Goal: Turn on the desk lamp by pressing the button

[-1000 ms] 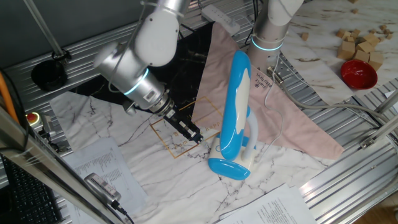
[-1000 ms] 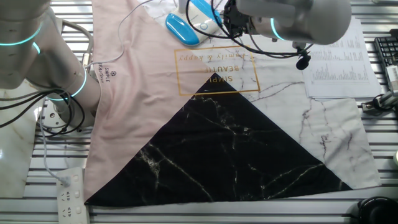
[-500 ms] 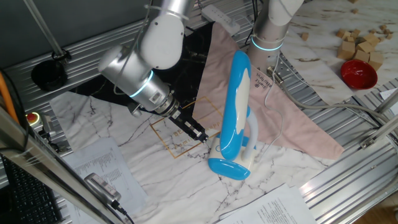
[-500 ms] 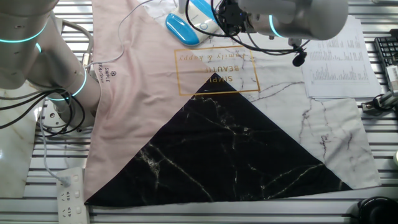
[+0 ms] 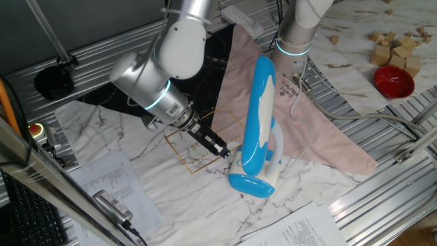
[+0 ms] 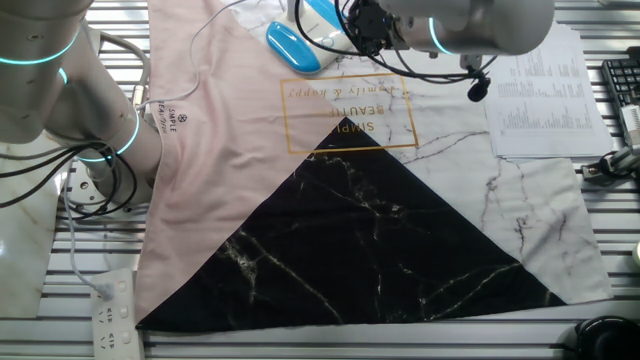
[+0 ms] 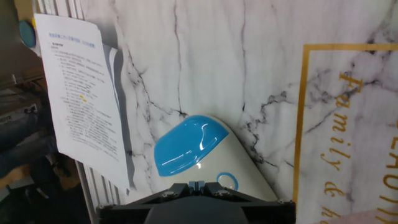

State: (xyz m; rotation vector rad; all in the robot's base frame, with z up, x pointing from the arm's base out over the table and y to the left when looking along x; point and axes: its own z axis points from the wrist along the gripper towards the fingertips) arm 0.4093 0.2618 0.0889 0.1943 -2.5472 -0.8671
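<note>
The desk lamp [image 5: 258, 116] stands on the marble-print mat, with its long blue and white head tilted over its small blue oval base [image 5: 251, 184]. My gripper [image 5: 222, 152] is low over the mat, just left of the base's white part. In the hand view the base [image 7: 185, 145] lies right ahead. A blue ring button [image 7: 227, 181] on its white part sits just right of my gripper [image 7: 197, 185]. The fingertips are pressed together and hold nothing. In the other fixed view my gripper [image 6: 360, 25] is beside the base [image 6: 293, 45].
A pink area [image 5: 321, 130] and a black area are part of the mat. Printed papers [image 7: 81, 93] lie by the mat's edge. A second arm's base [image 5: 297, 34] stands behind the lamp. A red bowl [image 5: 394, 80] and wooden blocks [image 5: 399, 44] sit far right.
My gripper has moved a little closer to the lamp base, staying low over the mat. The lamp has not moved.
</note>
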